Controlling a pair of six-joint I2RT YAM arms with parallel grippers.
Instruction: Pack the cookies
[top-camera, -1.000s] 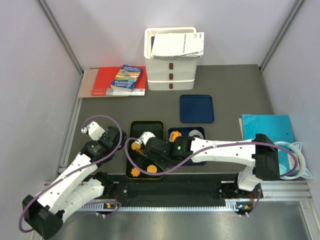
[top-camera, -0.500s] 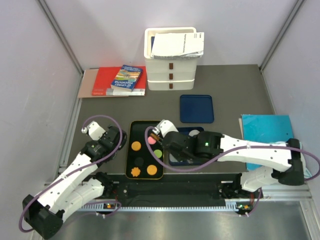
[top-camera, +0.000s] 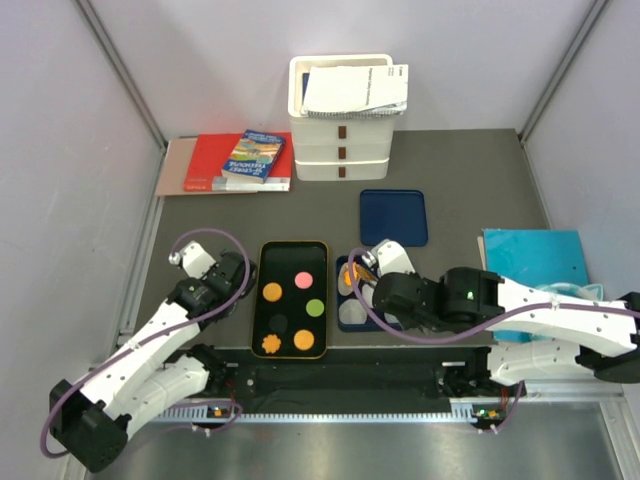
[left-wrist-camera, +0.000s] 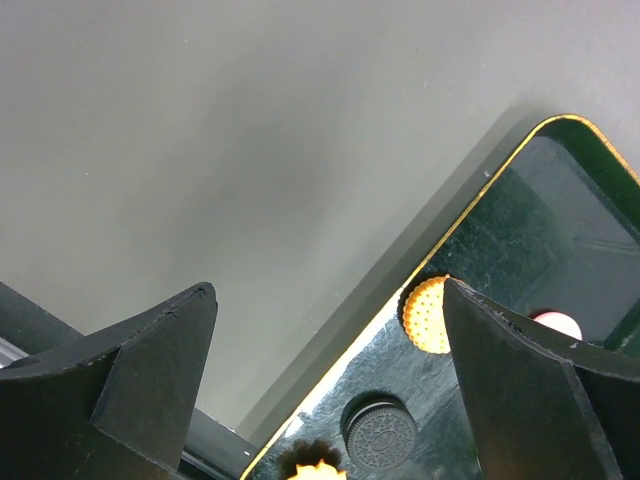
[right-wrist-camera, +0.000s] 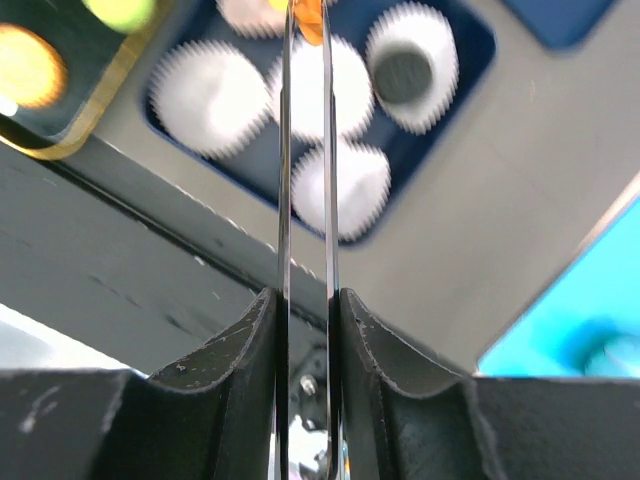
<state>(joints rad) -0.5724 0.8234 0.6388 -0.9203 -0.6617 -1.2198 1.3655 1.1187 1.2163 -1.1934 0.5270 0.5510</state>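
Note:
A black gold-rimmed tray holds several cookies: orange, pink, green, black, flower-edged orange and another orange. My right gripper is over the blue tray of white paper cups. Its thin metal blades are shut on an orange cookie, above the cups. One cup holds a black cookie. My left gripper is open and empty, above the table at the black tray's left edge.
A dark blue lid lies behind the cup tray. Stacked white boxes with papers stand at the back, with books at the back left. A teal folder lies at the right. The arms' base rail runs along the near edge.
My right gripper has lifted an orange cookie higher above the black tray and carried it right, over the blue tray of cups. The left arm has barely moved.

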